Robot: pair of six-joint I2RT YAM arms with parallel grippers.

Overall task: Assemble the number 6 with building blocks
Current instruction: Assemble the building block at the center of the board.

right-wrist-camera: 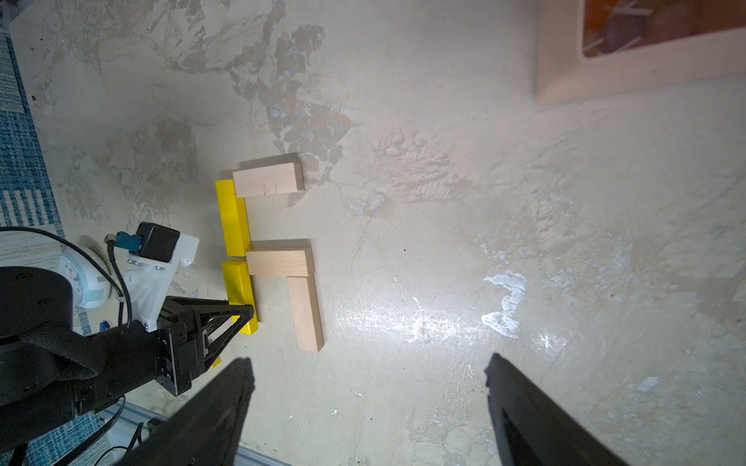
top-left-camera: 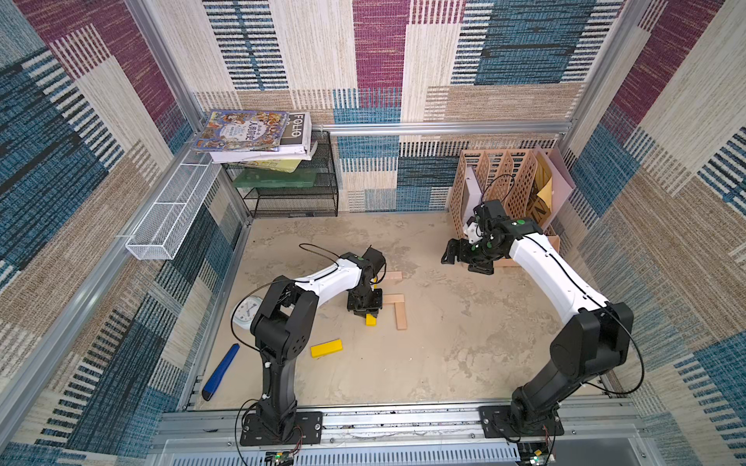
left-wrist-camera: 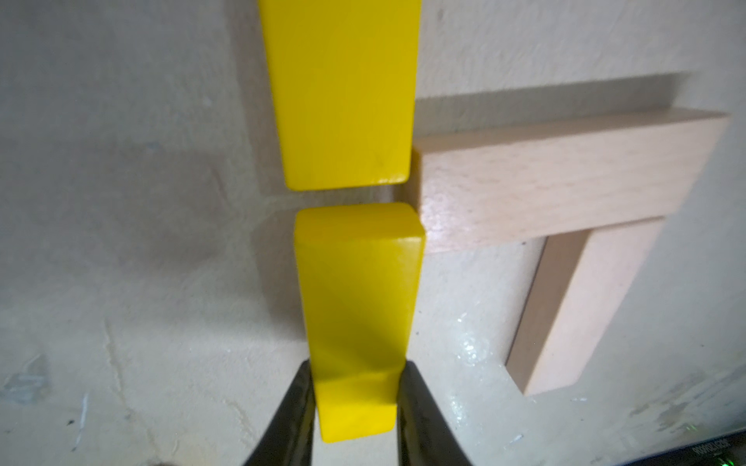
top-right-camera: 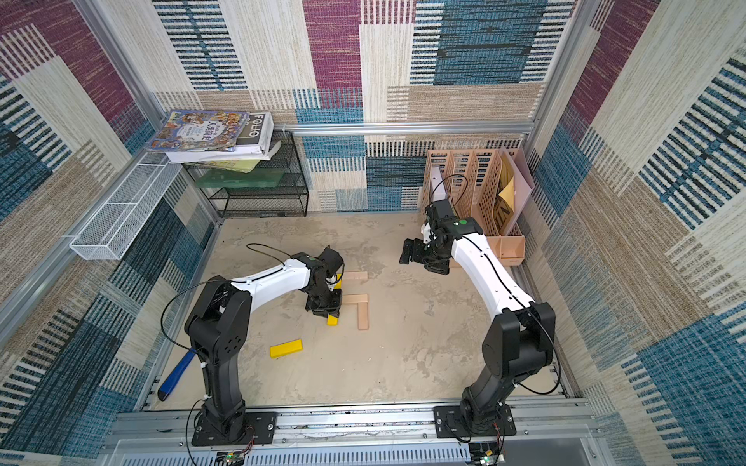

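Two states: left pincer point(left-wrist-camera: 357, 373) opening around yellow block point(left-wrist-camera: 357, 282), right pincer point(right-wrist-camera: 368, 361) wide (organizer point(top-left-camera: 520, 181) holds papers point(top-left-camera: 544, 193)).

Probably a lab test cell, aluminium frame point(top-left-camera: 444, 128), carpet-clad walls point(top-left-camera: 379, 60), robot arms point(top-left-camera: 278, 343) bolted to rail point(top-left-camera: 403, 421)

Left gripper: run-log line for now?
left gripper: opening around lower yellow spine block | right gripper: open, empty | last yellow block: loose

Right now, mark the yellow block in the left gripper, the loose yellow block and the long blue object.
yellow block point(left-wrist-camera: 357, 298) in the left gripper: left wrist view, middle of top face.
loose yellow block point(top-left-camera: 326, 349): a top view, centre of top face.
long blue object point(top-left-camera: 221, 372): a top view, midway along it.
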